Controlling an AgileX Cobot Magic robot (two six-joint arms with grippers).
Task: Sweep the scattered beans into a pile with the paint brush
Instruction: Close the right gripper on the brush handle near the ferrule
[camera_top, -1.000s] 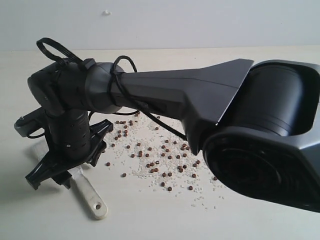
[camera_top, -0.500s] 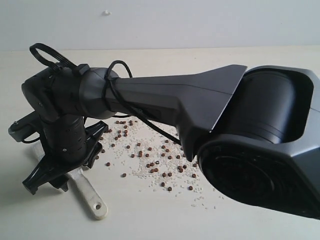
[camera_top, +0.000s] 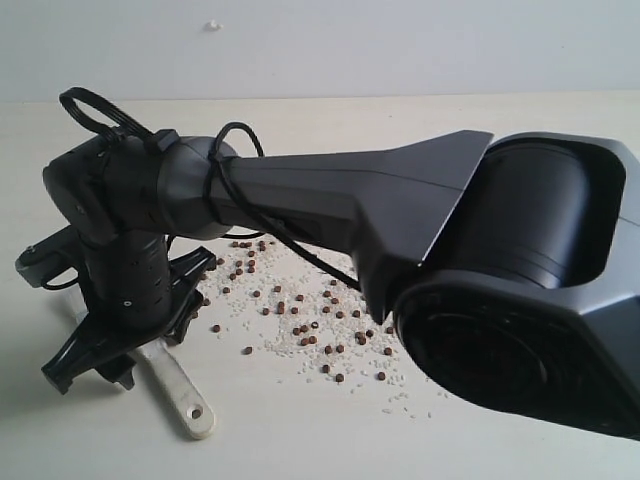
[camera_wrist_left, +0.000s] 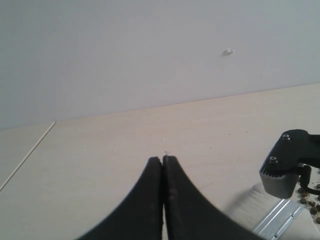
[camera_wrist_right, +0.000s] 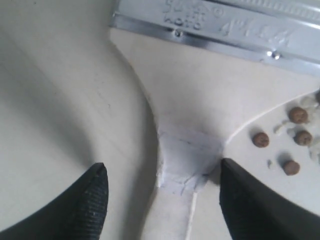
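Observation:
The paint brush (camera_top: 181, 396) lies flat at the left of the table, its pale wooden handle with the hole pointing toward the front. My right gripper (camera_top: 128, 345) hangs over it, open. In the right wrist view the right gripper (camera_wrist_right: 162, 172) straddles the narrow taped neck of the paint brush (camera_wrist_right: 190, 150) just below the silver ferrule (camera_wrist_right: 225, 30), one finger on each side, apart from the wood. The beans (camera_top: 310, 325) are scattered among white grains right of the brush; a few beans (camera_wrist_right: 260, 139) lie beside the handle. My left gripper (camera_wrist_left: 163, 160) is shut on nothing, above bare table.
The right arm's big black links (camera_top: 500, 260) cross the exterior view and hide the table's right half. White rice-like grains (camera_top: 285, 345) are mixed through the beans. In the left wrist view the brush's bristles (camera_wrist_left: 248, 207) and ferrule (camera_wrist_left: 280, 217) show beside the right gripper's grey mount (camera_wrist_left: 285, 167).
My right gripper has moved a little left and lower over the brush handle, jaws staying open. The brush and beans have not moved.

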